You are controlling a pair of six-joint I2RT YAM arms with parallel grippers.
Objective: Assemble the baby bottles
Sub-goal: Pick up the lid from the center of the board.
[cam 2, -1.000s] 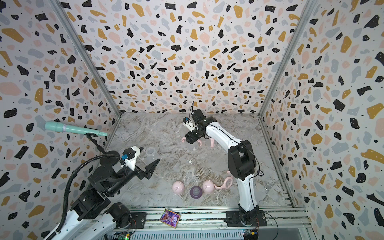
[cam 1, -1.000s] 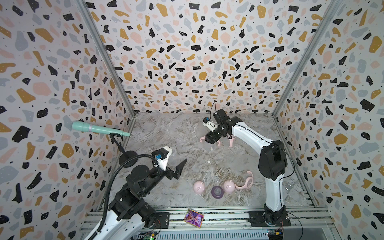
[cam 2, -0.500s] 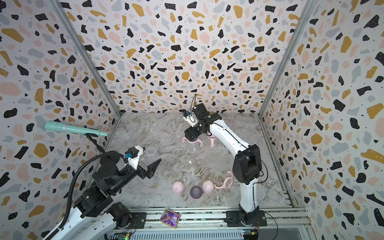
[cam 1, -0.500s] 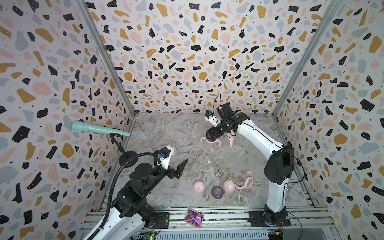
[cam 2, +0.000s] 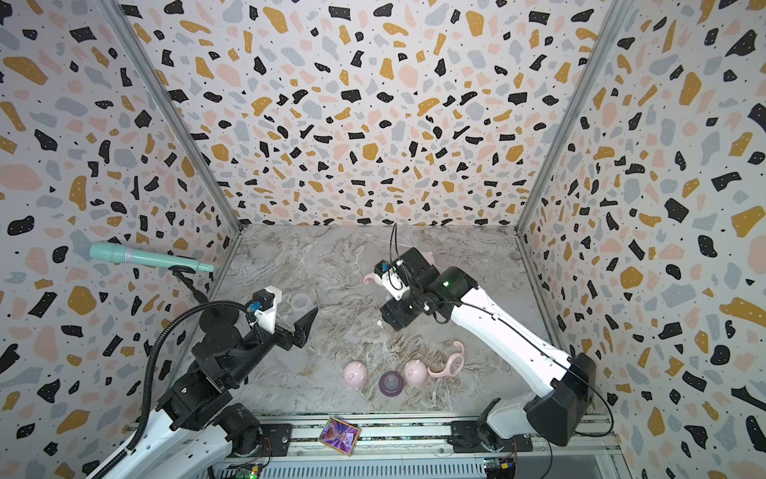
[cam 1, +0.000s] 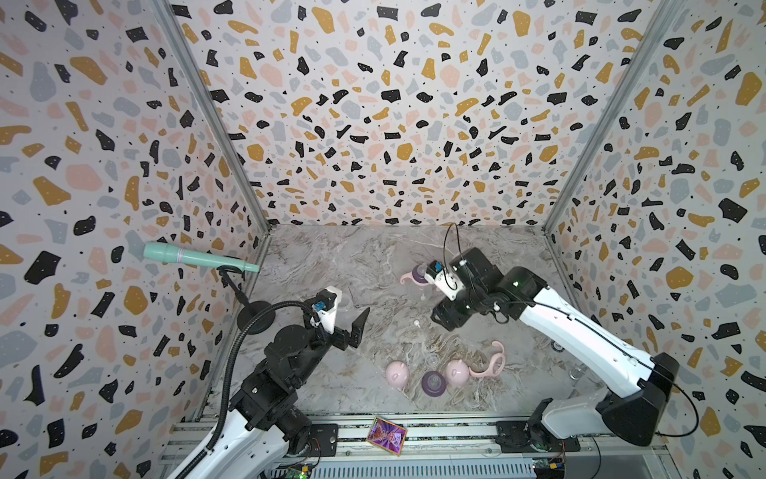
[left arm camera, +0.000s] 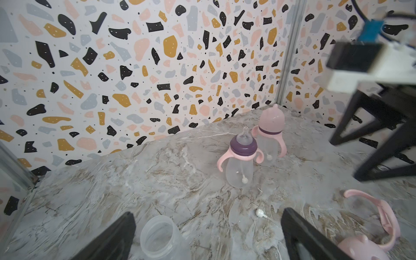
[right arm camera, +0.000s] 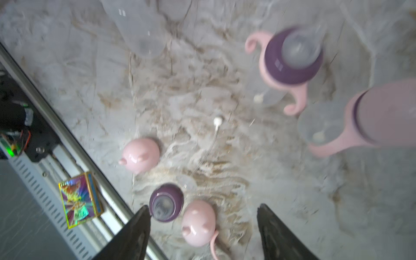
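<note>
I see bright, even light, soft shadows. My right wrist view smears the capped bottle (right arm camera: 387, 112) at three o'clock.

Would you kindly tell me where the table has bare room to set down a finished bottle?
The back-left stretch of the table, between the back wall and the open bottle body, is bare. The front middle is crowded: pink cap, purple teat ring, second pink cap, pink collar.
</note>
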